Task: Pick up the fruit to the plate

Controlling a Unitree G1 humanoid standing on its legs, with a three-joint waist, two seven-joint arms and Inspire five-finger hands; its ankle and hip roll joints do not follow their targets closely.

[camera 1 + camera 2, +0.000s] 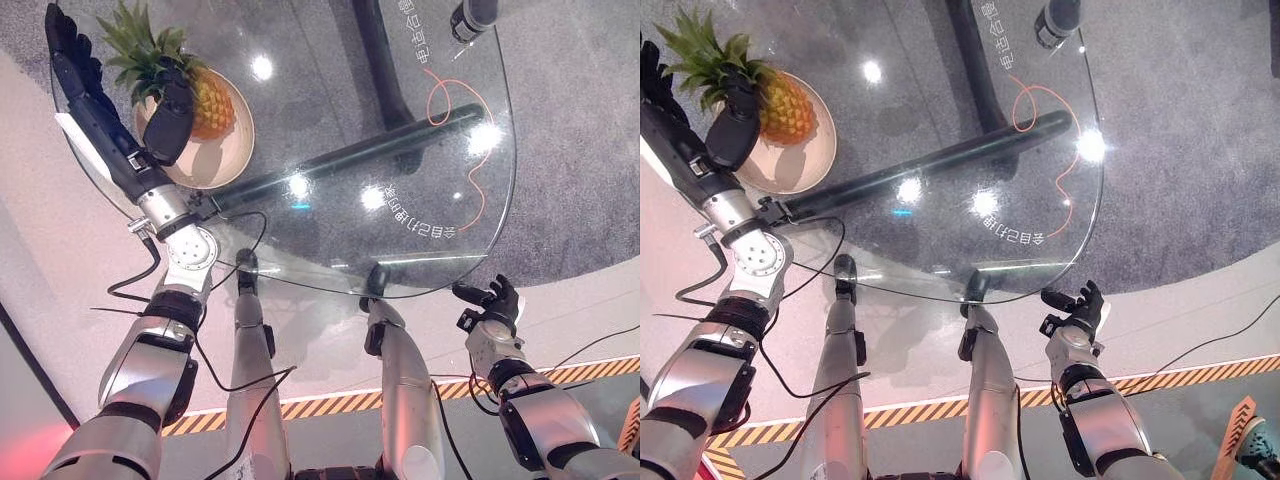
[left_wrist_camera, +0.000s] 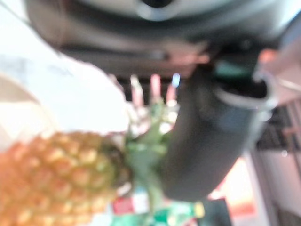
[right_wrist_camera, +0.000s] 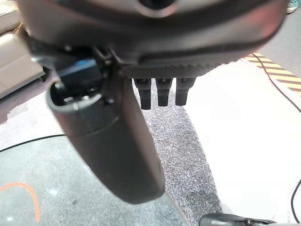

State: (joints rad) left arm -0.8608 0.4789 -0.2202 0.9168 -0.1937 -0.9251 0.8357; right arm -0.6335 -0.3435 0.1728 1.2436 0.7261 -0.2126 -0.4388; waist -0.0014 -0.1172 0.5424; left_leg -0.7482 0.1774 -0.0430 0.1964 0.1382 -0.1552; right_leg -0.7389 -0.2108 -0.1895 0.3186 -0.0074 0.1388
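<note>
A pineapple (image 1: 210, 105) with green leaves stands on a round beige plate (image 1: 225, 160) at the far left of the glass table. My left hand (image 1: 100, 120) is over the plate's left side, its fingers straight and reaching past the leaves. Its thumb (image 1: 170, 120) rests against the fruit's left flank near the crown. In the left wrist view the thumb (image 2: 207, 141) stands beside the pineapple (image 2: 56, 174) and its leaves. My right hand (image 1: 492, 305) hangs relaxed and holding nothing below the table's near right edge.
The glass table (image 1: 440, 280) has a rounded near edge, and a dark bar (image 1: 350, 160) runs under it. An orange line is printed at its right side. A dark cylinder (image 1: 475, 15) stands at the far edge. Hazard-striped tape (image 1: 330, 405) marks the floor.
</note>
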